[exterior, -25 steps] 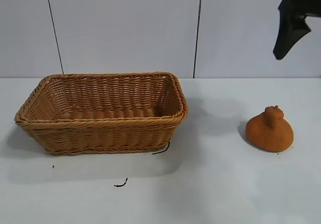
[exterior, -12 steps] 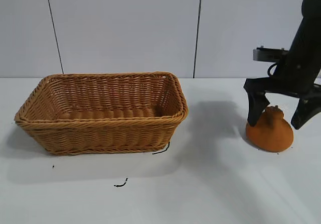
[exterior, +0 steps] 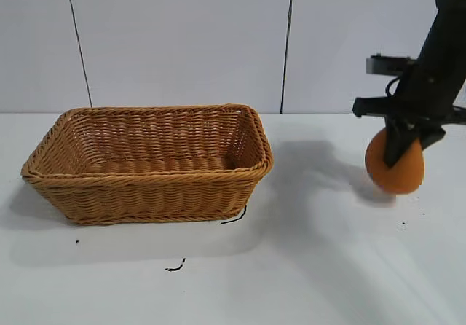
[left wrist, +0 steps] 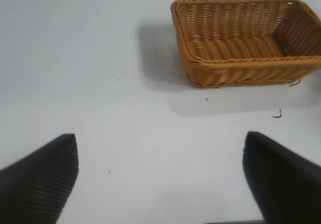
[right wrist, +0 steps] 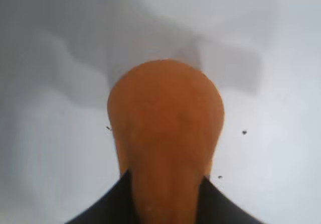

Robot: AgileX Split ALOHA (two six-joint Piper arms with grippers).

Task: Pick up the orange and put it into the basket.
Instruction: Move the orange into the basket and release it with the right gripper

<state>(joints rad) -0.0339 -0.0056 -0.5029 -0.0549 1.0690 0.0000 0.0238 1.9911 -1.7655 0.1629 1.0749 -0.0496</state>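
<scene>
The right hand is clamped on the matte burnt-orange, rough-skinned rounded orange, holding it just above the white surface at the exterior view's right side, with a faint shadow beneath it; in the right wrist view the fruit fills the space between the two dark fingers. The large rectangular tan-brown woven wicker basket with flared sides and braided rim stands well apart on the left of that view, nothing visible inside it. The left hand hangs spread apart over bare surface, well away from the basket, holding nothing.
</scene>
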